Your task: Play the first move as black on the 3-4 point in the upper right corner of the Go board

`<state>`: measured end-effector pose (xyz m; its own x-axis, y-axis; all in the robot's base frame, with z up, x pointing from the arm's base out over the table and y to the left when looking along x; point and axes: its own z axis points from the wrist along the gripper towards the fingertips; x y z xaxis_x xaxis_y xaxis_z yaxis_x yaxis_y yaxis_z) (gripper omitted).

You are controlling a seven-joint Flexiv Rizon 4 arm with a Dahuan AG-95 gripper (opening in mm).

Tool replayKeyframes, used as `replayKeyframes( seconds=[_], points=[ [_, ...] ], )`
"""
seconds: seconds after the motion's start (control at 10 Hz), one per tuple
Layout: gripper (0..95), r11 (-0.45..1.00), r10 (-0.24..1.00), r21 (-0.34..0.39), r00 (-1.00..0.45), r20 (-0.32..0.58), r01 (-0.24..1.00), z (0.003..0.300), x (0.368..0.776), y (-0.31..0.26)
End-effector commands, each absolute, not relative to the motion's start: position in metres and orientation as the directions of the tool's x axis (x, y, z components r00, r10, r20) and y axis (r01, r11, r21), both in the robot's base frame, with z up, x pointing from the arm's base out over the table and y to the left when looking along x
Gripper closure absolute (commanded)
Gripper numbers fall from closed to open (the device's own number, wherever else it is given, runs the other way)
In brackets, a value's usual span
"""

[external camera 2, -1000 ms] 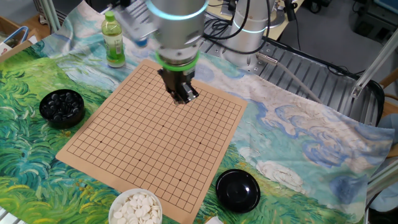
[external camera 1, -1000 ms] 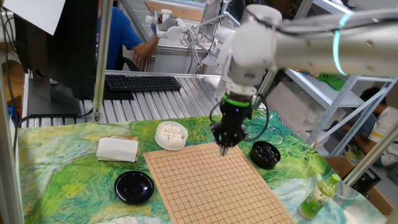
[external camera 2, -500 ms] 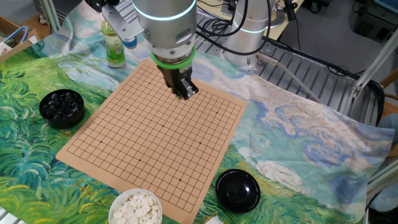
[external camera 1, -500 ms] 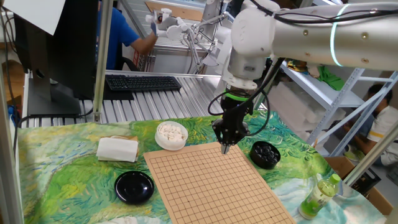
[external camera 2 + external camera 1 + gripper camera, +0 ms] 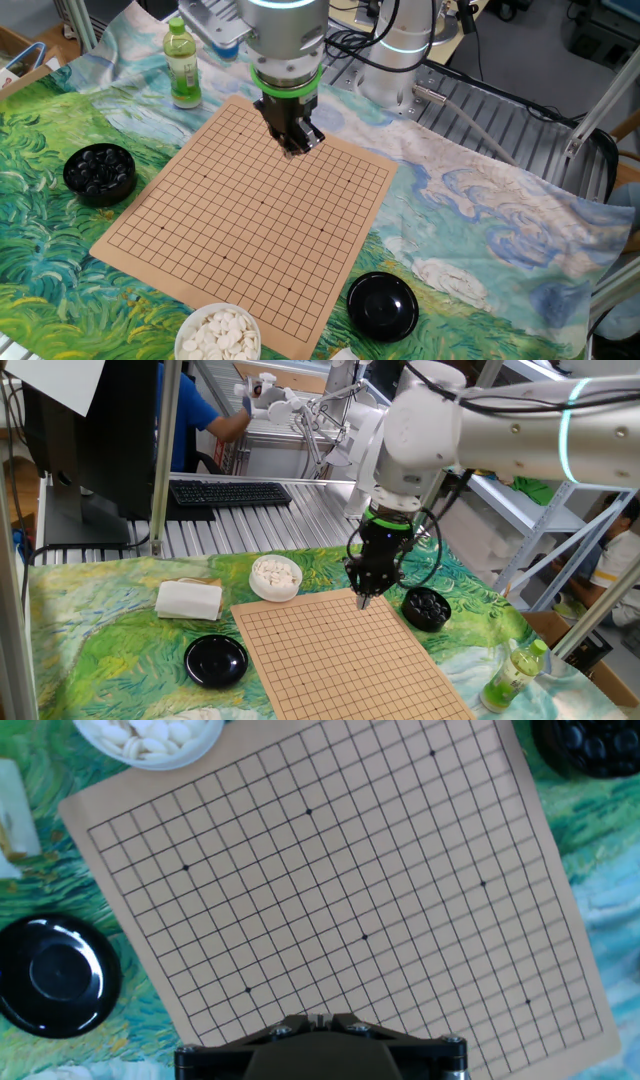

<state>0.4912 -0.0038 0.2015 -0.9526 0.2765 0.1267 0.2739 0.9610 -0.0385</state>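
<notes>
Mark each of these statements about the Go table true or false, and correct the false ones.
1. The Go board has no stones on it. True.
2. The gripper stands wide open. False: its fingers are shut, pointing down above the board.
3. The bowl of black stones sits off the board, on the cloth. True.
4. The green bottle lies on its side. False: it stands upright beside a board corner.
5. The white stones are scattered over the grid. False: they sit together in a white bowl.
</notes>
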Motion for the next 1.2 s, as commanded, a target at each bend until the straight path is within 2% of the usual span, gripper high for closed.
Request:
replayKeyframes(
  seconds=[0.1, 0.7, 0.9, 1.2],
  points=[
    [95.0, 0.972, 0.234, -0.036, -0.969, 0.079, 0.232, 0.203, 0.491, -0.005],
    [95.0, 0.988, 0.155, -0.027, -0.988, 0.002, 0.155, 0.206, 0.49, -0.036],
    [95.0, 0.992, 0.116, -0.054, -0.993, -0.028, 0.117, 0.197, 0.494, -0.054],
    [95.0, 0.995, 0.077, -0.056, -0.995, -0.069, 0.081, 0.185, 0.497, -0.078]
  ],
)
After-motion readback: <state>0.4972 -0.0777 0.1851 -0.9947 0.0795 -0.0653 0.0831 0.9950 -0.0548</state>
